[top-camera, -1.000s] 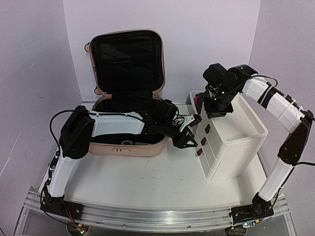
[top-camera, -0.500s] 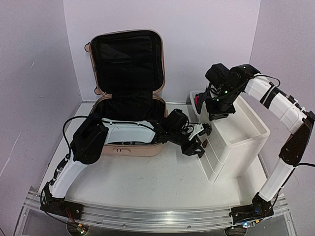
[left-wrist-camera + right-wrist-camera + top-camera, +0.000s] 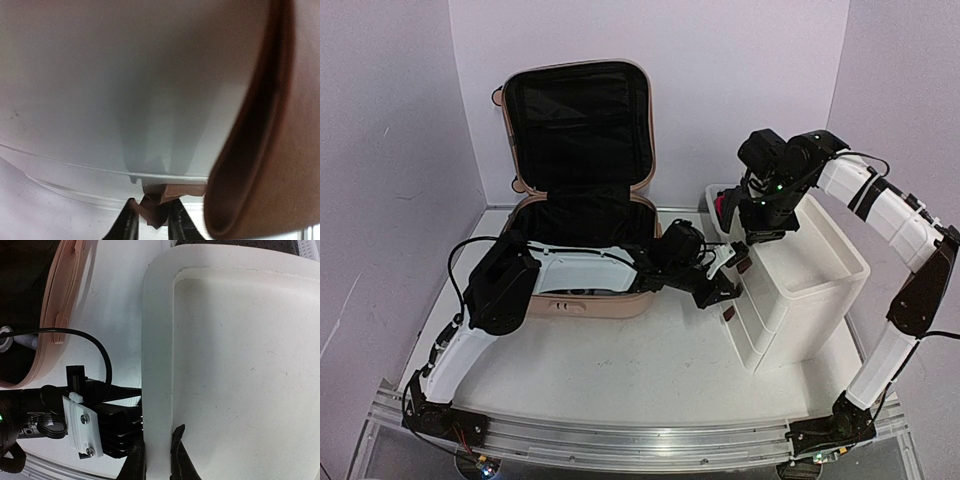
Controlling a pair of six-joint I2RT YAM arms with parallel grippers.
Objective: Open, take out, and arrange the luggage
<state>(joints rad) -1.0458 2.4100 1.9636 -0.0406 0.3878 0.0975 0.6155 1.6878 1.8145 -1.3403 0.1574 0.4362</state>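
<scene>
The left gripper [image 3: 151, 220] is pinching the drawer handle [image 3: 175, 190], the right gripper [image 3: 157, 457] is clamping the cabinet rim [image 3: 157, 390]: pulling straight suits.

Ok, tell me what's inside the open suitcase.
Black lining shows in the suitcase, on the upright lid and in the lower half, along with a round item and a pale grey one in the lower half. The left arm lies across the front of the lower half, so anything beneath it is hidden.
</scene>
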